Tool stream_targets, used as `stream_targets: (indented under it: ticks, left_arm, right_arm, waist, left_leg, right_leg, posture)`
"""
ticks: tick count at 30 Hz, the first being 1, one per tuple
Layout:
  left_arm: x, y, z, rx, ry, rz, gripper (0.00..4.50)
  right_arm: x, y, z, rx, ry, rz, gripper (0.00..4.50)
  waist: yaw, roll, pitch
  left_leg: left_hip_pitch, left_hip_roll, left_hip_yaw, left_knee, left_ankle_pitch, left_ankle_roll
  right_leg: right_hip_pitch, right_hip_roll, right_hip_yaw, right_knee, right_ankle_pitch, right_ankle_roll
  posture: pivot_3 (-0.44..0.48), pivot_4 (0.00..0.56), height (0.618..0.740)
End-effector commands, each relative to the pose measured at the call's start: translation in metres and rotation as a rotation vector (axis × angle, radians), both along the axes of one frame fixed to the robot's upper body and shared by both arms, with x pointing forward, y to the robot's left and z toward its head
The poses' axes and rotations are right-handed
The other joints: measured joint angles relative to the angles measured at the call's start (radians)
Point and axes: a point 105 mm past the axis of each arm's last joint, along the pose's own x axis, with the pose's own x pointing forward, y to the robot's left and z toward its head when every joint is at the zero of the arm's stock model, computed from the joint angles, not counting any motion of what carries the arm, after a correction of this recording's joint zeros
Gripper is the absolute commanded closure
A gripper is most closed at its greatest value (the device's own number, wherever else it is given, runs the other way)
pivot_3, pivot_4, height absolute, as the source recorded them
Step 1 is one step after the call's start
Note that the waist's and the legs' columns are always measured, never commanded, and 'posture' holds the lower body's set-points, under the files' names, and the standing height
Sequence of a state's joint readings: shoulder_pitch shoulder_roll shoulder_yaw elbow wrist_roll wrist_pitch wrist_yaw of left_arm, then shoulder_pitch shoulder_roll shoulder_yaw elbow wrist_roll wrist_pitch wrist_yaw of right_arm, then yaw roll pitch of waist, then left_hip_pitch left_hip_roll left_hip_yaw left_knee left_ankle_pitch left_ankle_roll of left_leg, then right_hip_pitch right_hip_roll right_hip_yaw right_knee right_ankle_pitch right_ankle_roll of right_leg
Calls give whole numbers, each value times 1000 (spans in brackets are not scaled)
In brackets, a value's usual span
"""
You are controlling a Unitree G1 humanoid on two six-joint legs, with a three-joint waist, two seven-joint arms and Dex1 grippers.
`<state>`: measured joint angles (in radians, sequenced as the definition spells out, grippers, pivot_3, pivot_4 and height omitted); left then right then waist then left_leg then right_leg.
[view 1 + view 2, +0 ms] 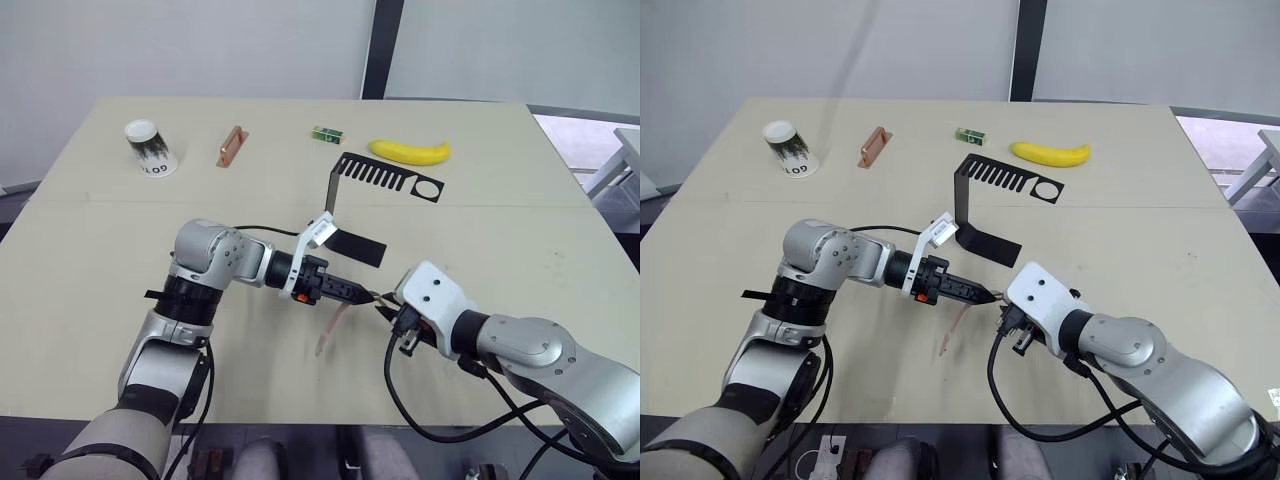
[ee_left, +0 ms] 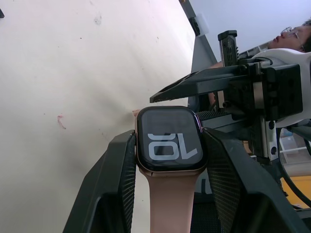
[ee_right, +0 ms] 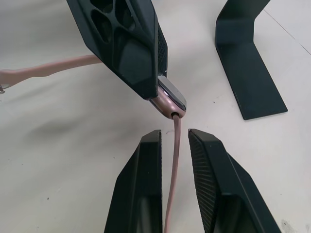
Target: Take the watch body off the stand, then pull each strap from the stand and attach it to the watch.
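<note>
Left pincer [image 2: 167, 194]: I pinch the watch body [image 2: 169, 139] between both fingers, above the table [image 1: 120, 250], one strap [image 1: 329, 330] hanging from it.
Right pincer [image 3: 174, 145]: open around the second strap [image 3: 172, 170], its end touching the watch body.
Stand [image 1: 380, 180]: just behind both pincers.

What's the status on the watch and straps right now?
Left gripper shut on watch body, one strap hanging attached. Right gripper open around second strap at the case. Stand bare, nothing blocking.
</note>
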<state>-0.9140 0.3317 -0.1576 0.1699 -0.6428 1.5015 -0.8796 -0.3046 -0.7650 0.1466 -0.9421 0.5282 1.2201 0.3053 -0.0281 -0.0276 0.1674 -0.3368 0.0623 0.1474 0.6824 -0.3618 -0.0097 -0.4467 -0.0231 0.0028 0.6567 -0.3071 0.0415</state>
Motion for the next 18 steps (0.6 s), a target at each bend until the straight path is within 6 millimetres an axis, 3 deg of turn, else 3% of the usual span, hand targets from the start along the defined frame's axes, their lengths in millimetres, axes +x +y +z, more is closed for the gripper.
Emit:
stream_targets:
  ticks: [1, 10, 11, 13, 18]
  left_arm:
    - [0, -3, 17, -57, -43, -19, 2902]
    - [1, -4, 19, -66, -35, -16, 2902]
    - [1, -4, 20, -66, -35, -16, 2902]
    - [1, -4, 20, -67, -34, -14, 2902]
    - [2, -4, 20, -69, -30, -12, 2902]
  right_arm:
    - [-3, 2, 9, 0, -54, 19, 3560]
    - [-1, 3, 8, -3, -61, 18, 3560]
    - [-1, 3, 8, -7, -64, 19, 3979]
    - [-1, 3, 9, -8, -66, 21, 4400]
    - [-1, 2, 10, -9, -76, 19, 4461]
  waist:
    - [0, 0, 0]
    - [0, 0, 0]
    - [0, 0, 0]
    - [0, 0, 0]
    - [0, 0, 0]
  left_leg:
    - [0, 0, 0, 0, 0, 0]
    - [0, 0, 0, 0, 0, 0]
    - [0, 0, 0, 0, 0, 0]
    - [0, 0, 0, 0, 0, 0]
    - [0, 0, 0, 0, 0, 0]
  right_leg:
    - [0, 0, 0, 0, 0, 0]
    - [0, 0, 0, 0, 0, 0]
    - [0, 0, 0, 0, 0, 0]
    - [0, 0, 0, 0, 0, 0]
    - [0, 0, 0, 0, 0, 0]
  posture:
    - [0, 150, 740]
    - [0, 150, 740]
    - [0, 150, 740]
    - [0, 150, 740]
    - [0, 150, 740]
